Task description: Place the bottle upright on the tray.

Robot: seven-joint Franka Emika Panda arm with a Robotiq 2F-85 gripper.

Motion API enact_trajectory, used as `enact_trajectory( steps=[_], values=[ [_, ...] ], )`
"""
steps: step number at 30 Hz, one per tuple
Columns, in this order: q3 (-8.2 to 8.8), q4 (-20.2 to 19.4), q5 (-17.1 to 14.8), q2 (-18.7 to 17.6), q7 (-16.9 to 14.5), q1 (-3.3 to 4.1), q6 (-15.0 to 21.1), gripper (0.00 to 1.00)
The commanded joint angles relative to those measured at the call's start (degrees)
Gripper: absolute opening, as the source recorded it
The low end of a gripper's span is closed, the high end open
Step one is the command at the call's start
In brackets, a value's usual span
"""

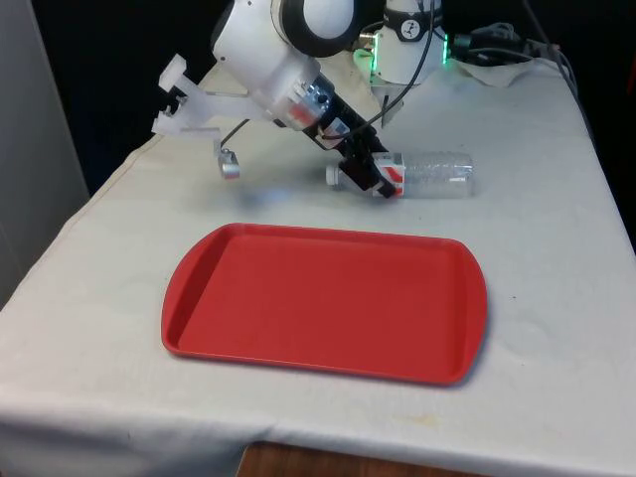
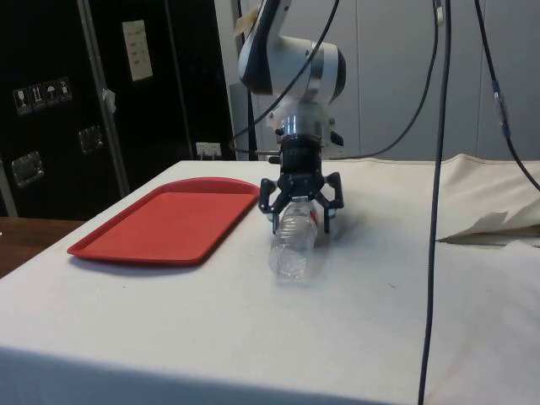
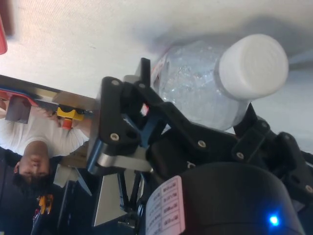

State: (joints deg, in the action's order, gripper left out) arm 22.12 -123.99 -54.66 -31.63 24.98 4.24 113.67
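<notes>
A clear plastic bottle [image 1: 437,174] with a white cap [image 3: 252,63] and a red-and-white label lies on its side on the white cloth, just beyond the tray's far edge. My gripper [image 1: 373,177] is down at its neck end, one finger on each side of the bottle's shoulder [image 3: 195,83]. In the side view the gripper [image 2: 299,218] straddles the bottle [image 2: 291,249] with a narrow gap at each finger, so it looks open. The bottle still rests on the table. The red tray [image 1: 328,298] holds nothing.
A black cable [image 2: 439,169] hangs down in the side view, near a folded piece of cloth [image 2: 498,224]. Cables and crumpled cloth [image 1: 507,55] lie at the table's far end. A person [image 3: 29,156] appears in the wrist view's background.
</notes>
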Motion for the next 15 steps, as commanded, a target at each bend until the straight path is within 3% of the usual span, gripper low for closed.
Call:
enact_trajectory(
  steps=[1,7,8,10,15],
  values=[
    [-0.06,-0.06,-0.17,0.06,-0.06,0.0,0.11,0.86],
    [0.06,0.06,0.0,0.0,0.0,0.0,-0.11,0.41],
    [0.06,0.0,-0.11,0.0,-0.06,0.0,0.0,0.41],
    [0.17,0.06,-0.17,0.0,-0.11,0.06,-0.23,0.26],
    [0.34,0.11,-0.23,0.06,-0.17,0.11,-0.69,0.08]
  ],
)
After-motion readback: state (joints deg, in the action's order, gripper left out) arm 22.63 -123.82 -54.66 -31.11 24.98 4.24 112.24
